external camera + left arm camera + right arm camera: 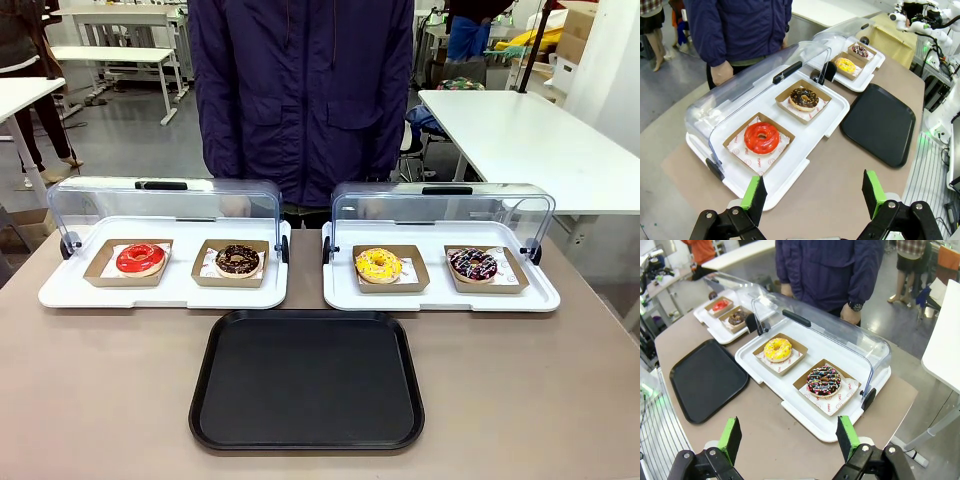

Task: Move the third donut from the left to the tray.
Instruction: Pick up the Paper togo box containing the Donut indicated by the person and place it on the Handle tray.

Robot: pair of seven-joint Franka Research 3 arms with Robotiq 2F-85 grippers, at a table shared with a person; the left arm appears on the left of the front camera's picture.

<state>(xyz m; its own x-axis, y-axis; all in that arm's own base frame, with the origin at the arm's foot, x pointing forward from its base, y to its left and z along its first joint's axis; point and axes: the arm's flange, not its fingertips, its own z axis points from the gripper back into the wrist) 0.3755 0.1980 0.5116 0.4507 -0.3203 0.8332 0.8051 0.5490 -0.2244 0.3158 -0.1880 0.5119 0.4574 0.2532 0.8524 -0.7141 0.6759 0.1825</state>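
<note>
The third donut from the left [379,265] has yellow glaze and sprinkles and sits in a brown cardboard holder on the right white tray, left slot; I also see this donut [777,349] in the right wrist view and small [845,65] in the left wrist view. The black tray [308,380] lies bare at the table's near middle, also seen as the tray [705,378] and the tray [880,122]. My left gripper [813,194] hangs open above the table near the left white tray. My right gripper [789,438] hangs open above the table before the right white tray.
A red donut [140,259] and a chocolate donut [238,260] sit on the left white tray [60,293]. A dark sprinkled donut [472,265] shares the right white tray [540,298]. Both clear domed covers [160,195] stand raised. A person in a dark jacket [300,90] stands at the far edge.
</note>
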